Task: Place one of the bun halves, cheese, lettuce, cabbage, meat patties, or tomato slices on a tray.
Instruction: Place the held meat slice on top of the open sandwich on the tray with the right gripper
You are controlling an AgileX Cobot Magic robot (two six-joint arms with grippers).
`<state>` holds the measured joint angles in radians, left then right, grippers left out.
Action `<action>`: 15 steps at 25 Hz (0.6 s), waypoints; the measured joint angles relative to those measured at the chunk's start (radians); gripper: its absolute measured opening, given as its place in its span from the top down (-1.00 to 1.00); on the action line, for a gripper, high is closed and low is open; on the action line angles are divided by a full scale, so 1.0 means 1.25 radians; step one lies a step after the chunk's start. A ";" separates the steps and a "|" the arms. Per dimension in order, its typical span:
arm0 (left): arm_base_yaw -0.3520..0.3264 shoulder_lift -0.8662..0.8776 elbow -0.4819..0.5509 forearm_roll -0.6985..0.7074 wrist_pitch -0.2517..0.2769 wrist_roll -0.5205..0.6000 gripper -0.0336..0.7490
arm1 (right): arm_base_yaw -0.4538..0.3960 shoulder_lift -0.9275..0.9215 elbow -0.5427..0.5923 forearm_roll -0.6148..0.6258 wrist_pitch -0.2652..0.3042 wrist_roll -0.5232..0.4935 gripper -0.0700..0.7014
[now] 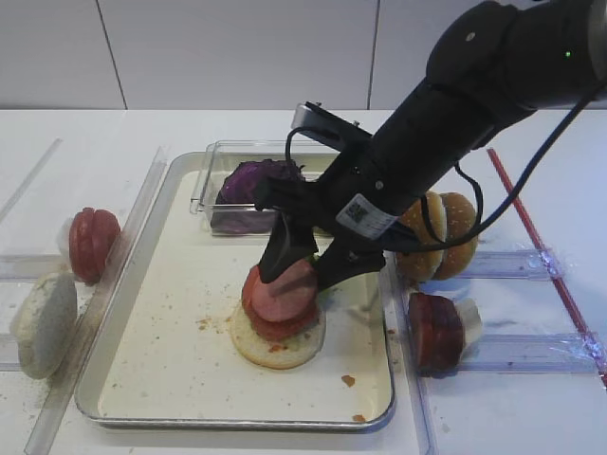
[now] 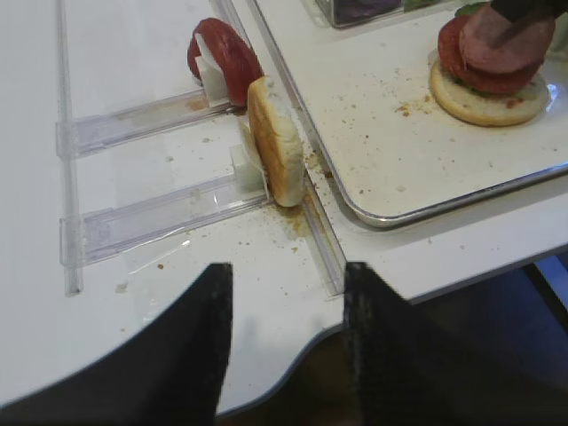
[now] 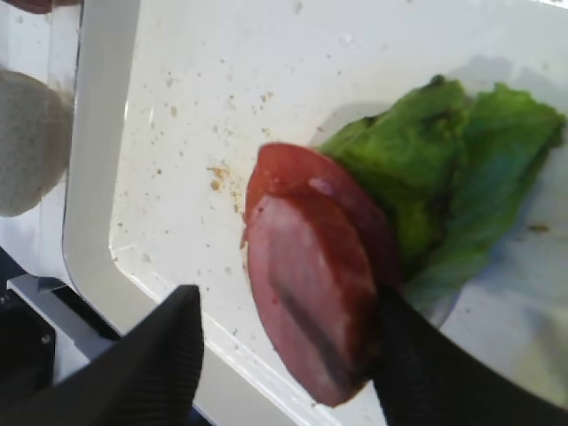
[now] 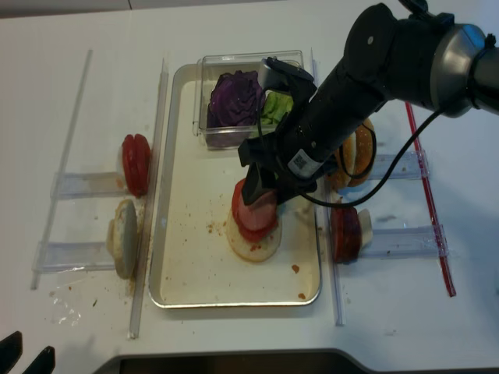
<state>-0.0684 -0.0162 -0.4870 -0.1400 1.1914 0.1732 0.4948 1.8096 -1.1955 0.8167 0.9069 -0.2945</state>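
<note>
Right hand (image 1: 303,265) is low over the tray (image 1: 171,313), fingers spread apart on either side of a meat patty (image 1: 289,287). The wrist view shows a clear gap on one side of the patty; the other finger is at its edge, contact uncertain. The patty leans tilted on a tomato slice (image 1: 275,318), which lies on a pale bun half (image 1: 280,346) on the tray floor. Lettuce (image 3: 444,169) sticks out from under the tomato at the back of the stack.

At the tray's far end, a clear box (image 1: 213,185) holds purple cabbage (image 1: 256,182).

Right of the tray, on the counter (image 1: 512,408): bun halves (image 1: 446,232) and more patties (image 1: 434,332) standing in clear racks. Left of the tray: tomato slices (image 1: 93,244) and a bun half on edge (image 1: 43,322).

Left hand (image 2: 284,337) hangs over the counter edge, fingers apart, holding nothing.
</note>
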 joint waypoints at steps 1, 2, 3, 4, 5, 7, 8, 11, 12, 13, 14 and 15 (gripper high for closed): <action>0.000 0.000 0.000 0.000 0.000 0.000 0.19 | 0.000 0.000 0.000 -0.005 0.000 0.009 -0.33; 0.000 0.000 0.000 0.000 0.000 0.000 0.19 | 0.000 0.000 0.000 -0.010 0.000 0.016 -0.33; 0.000 0.000 0.000 0.000 0.000 0.000 0.19 | 0.000 0.000 0.000 -0.016 0.000 0.020 -0.33; 0.000 0.000 0.000 0.000 0.000 0.000 0.19 | 0.000 0.000 0.000 -0.021 0.000 0.023 -0.33; 0.000 0.000 0.000 0.000 0.000 0.000 0.19 | 0.003 0.000 0.000 -0.024 0.000 0.024 -0.33; 0.000 0.000 0.000 0.000 0.000 0.000 0.19 | 0.007 0.000 0.000 -0.027 -0.003 0.027 -0.33; 0.000 0.000 0.000 0.000 0.000 0.000 0.19 | 0.012 0.000 0.000 -0.034 -0.007 0.029 -0.34; 0.000 0.000 0.000 0.000 0.000 0.000 0.19 | 0.021 0.000 0.000 -0.053 -0.009 0.040 -0.34; 0.000 0.000 0.000 0.000 0.000 0.000 0.19 | 0.021 0.000 0.000 -0.060 -0.009 0.043 -0.34; 0.000 0.000 0.000 0.000 0.000 0.000 0.19 | 0.021 0.000 0.000 -0.068 -0.011 0.047 -0.34; 0.000 0.000 0.000 0.000 0.000 0.000 0.19 | 0.021 0.000 0.000 -0.078 -0.012 0.053 -0.34; 0.000 0.000 0.000 0.000 0.000 0.000 0.19 | 0.021 0.000 0.000 -0.086 -0.013 0.058 -0.34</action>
<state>-0.0684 -0.0162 -0.4870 -0.1400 1.1914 0.1732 0.5215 1.8096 -1.1955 0.7096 0.8908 -0.2225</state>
